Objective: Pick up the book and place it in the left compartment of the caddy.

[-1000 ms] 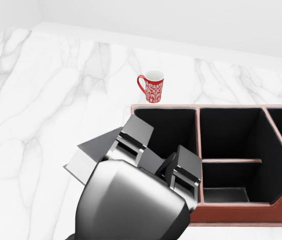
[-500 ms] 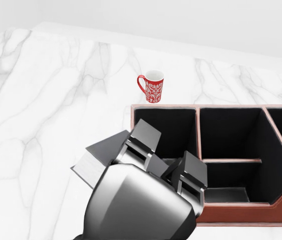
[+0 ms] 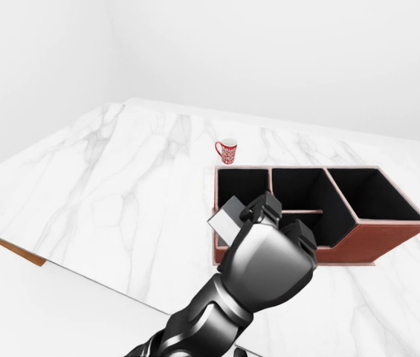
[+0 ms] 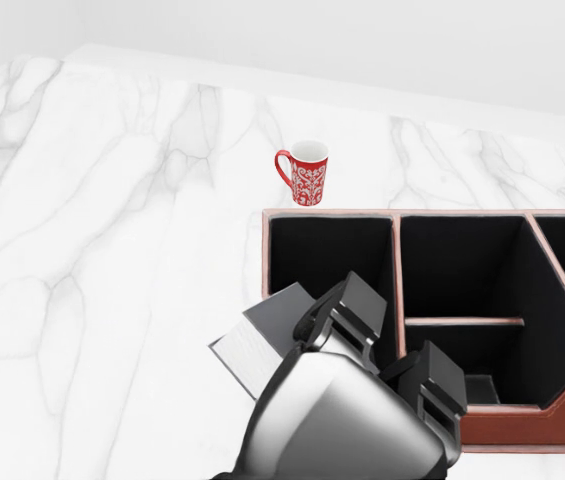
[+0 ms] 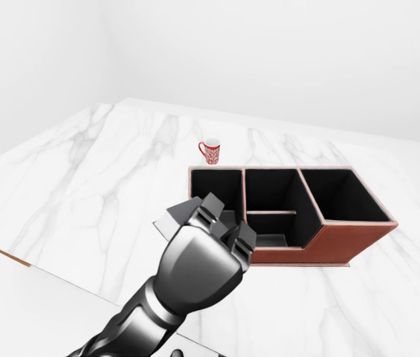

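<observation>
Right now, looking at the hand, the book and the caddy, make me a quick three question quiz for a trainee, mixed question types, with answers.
1. True or false: the book already lies flat inside the caddy.
2. Which stands beyond the caddy's top rim in the head view: A) a red patterned mug, B) a glass bowl, C) a pen?
3. Fill in: the hand carrying the book hangs over the caddy's ____ compartment.

Key: 1 false, it is held tilted over the rim; 2 A; 3 left.
</observation>
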